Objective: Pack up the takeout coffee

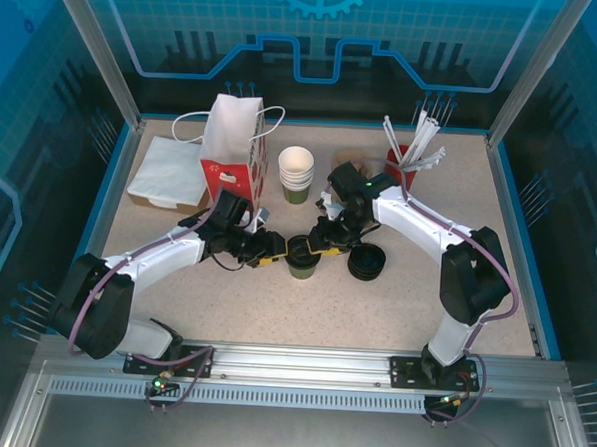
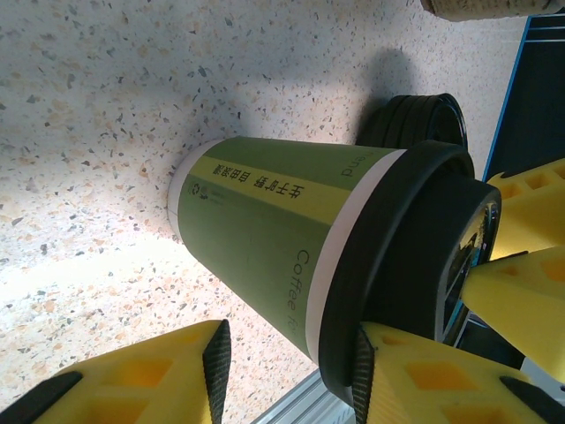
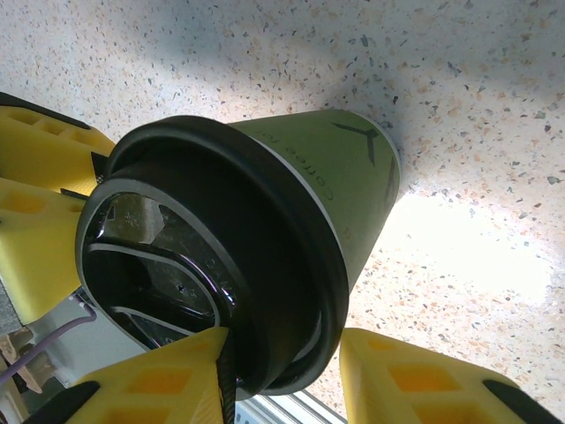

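coffee cup (image 1: 302, 259): standing upright near the middle of the table (image 1: 424, 310), green lower part and cream band above, capped by a black lid (image 3: 203, 265). it sits between the two grippers.
left gripper (image 1: 273, 250): at 9 o'clock of the coffee cup and pointing towards it. in the left wrist view its yellow fingers (image 2: 132, 384) are partly open. one pad is against the lid rim, and the other stands apart from the cup wall with bare table showing between, so it is released and not clamped.
right gripper (image 1: 324, 243): at 2 o'clock of the coffee cup, reaching down to its top. in the right wrist view the lid rim lies between its yellow fingers (image 3: 424, 380). one pad touches the rim and the other is just beside it. i cannot tell whether it is truly squeezing.
lid stack (image 1: 367, 262): loose black lids piled just beside the cup at 3 o'clock.
cup stack (image 1: 296, 171): open cream and green cups at 12 o'clock of the coffee cup.
paper bag (image 1: 233, 140): white and red with handles, upright at 11 o'clock.
white paper pile (image 1: 169, 169): flat, at 10 o'clock, beside the bag.
straw holder (image 1: 410, 161): red, with white sticks poking out, at 1 o'clock.
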Controlling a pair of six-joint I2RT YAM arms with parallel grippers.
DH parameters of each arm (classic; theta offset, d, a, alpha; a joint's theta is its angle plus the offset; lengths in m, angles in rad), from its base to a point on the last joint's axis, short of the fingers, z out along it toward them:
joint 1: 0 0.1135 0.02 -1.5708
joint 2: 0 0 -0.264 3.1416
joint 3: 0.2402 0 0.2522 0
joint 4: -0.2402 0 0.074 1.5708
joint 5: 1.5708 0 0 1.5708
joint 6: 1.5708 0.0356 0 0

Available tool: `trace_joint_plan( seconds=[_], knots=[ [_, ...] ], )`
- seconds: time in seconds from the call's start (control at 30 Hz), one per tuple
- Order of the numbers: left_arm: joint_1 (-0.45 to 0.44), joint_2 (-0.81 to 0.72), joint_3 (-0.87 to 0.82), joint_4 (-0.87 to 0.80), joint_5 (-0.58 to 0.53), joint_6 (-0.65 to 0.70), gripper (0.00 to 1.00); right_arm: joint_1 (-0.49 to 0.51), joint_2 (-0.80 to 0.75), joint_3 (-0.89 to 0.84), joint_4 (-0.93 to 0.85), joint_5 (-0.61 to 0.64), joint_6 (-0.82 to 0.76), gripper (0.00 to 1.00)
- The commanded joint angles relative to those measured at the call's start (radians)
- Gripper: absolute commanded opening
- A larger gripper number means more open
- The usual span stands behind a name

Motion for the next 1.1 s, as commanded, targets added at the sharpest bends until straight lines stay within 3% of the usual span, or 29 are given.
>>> trace_joint_plan(
  seconds=[0.0,0.23,0.47,1.07],
  knots=[
    [-0.004,0.085,-0.073,-0.248,-0.152,0.019,0.41,-0.005,0.061,-0.058,-0.112,0.15,-0.016,0.36],
    [-0.005,0.049,0.021,-0.269,-0.13,0.004,0.48,-0.006,0.009,-0.023,-0.002,0.041,0.01,0.38],
    [-0.005,0.028,0.074,-0.269,-0.11,-0.013,0.54,-0.009,-0.001,-0.004,0.021,0.008,0.02,0.39],
    [-0.003,-0.001,0.116,-0.2,-0.056,-0.072,0.68,-0.005,0.018,-0.009,-0.022,0.038,0.004,0.4]
  ],
)
